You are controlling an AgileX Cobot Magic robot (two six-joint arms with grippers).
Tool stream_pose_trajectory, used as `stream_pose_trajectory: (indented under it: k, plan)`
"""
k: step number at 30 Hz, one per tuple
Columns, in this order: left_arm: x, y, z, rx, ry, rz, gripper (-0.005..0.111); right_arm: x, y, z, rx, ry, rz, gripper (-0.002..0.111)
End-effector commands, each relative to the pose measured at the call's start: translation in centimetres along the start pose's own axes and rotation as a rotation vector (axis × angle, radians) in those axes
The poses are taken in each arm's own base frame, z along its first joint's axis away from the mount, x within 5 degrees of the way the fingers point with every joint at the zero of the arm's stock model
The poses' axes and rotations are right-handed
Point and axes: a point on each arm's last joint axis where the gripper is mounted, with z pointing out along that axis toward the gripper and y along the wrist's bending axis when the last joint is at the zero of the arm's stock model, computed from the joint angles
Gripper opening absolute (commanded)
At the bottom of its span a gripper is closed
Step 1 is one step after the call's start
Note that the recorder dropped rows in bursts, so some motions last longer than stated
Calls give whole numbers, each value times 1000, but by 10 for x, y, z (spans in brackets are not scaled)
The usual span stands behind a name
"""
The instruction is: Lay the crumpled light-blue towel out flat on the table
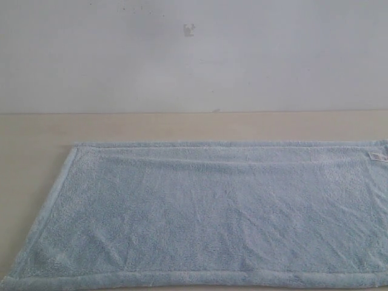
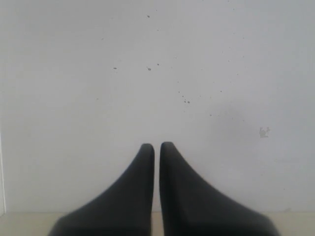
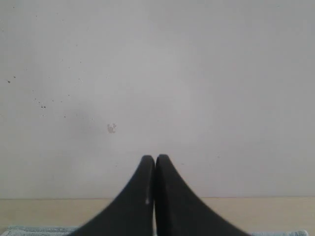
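The light-blue towel (image 1: pixel 206 212) lies spread out flat on the beige table (image 1: pixel 182 124), hem border showing along its far, left and near edges, and a small white tag (image 1: pixel 377 156) at its far right. Neither arm appears in the exterior view. In the left wrist view my left gripper (image 2: pixel 157 146) is shut with nothing in it, pointing at the white wall. My right gripper (image 3: pixel 155 158) is shut and empty too, raised above the table (image 3: pixel 59 211); a thin strip of the towel (image 3: pixel 29 230) shows at that view's lower edge.
A white wall (image 1: pixel 194 54) with small dark specks stands right behind the table's far edge. Bare table runs as a band between towel and wall and on the left of the towel (image 1: pixel 24 182).
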Motion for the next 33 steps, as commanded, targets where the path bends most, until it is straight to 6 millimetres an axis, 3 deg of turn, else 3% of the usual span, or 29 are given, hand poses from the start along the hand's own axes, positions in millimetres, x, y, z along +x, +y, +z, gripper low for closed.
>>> stream_pose_trajectory:
  k: [1, 10, 14, 16, 23, 28, 33]
  plan:
    - [2, 0, -1, 5, 3, -6, 4, 0, 0, -1, -4, 0, -9, 0]
    - [2, 0, -1, 5, 3, -6, 4, 1, -1, -2, 8, 2, -85, 0]
    - [2, 0, -1, 7, 5, -6, 4, 19, 8, -14, -60, 167, -227, 0]
    - [2, 0, -1, 7, 5, -6, 4, 32, 2, -19, -8, 324, -211, 0]
    - [1, 0, -1, 3, -2, -6, 4, 30, -16, -20, 172, 330, -345, 0]
    - [1, 0, -1, 3, -2, -6, 4, 62, -27, -15, 236, 365, -209, 0]
    - [1, 0, -1, 3, -2, -6, 4, 101, -34, -13, 236, 405, -199, 0]
